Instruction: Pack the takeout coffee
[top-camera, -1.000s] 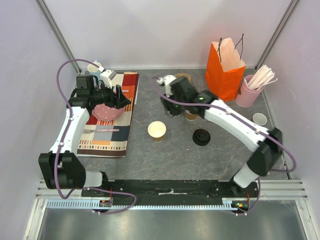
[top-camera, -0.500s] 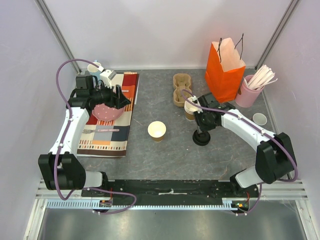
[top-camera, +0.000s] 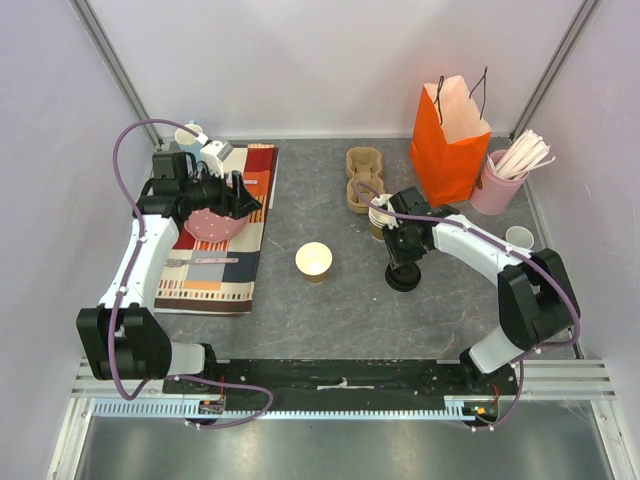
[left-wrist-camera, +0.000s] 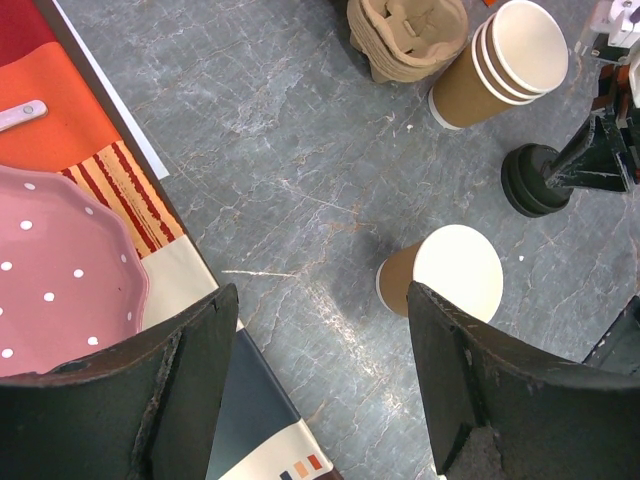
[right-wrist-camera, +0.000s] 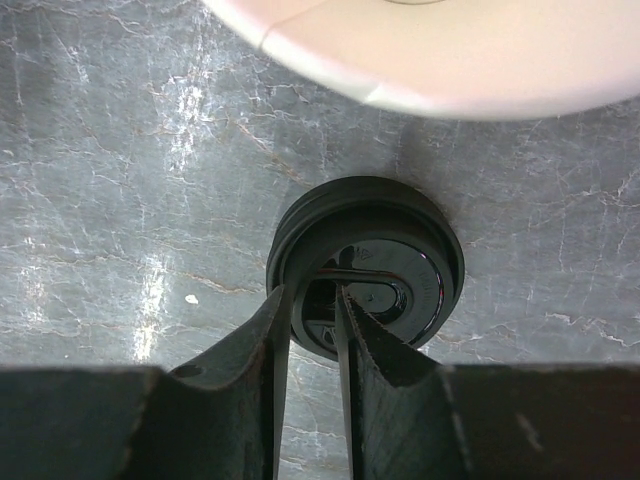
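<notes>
My right gripper (right-wrist-camera: 315, 300) is down on the round black plastic lid (right-wrist-camera: 410, 240), which lies flat on the grey stone-look table (top-camera: 300, 320). Its fingers sit close together over the lid's near rim; I cannot tell whether they have hold. The small brown kraft paper cup (top-camera: 314, 261) stands uncovered, well apart to the lid's left. My left gripper (left-wrist-camera: 320, 295) hovers empty, fingers spread wide. I judge that so thin a pinch could slip or tip the lid, or nudge the stack of nested paper cups (top-camera: 380, 215) just beyond.

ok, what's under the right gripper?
A black lid flat on the table, right gripper slightly open over its rim. What's beneath the lid is covered.
</notes>
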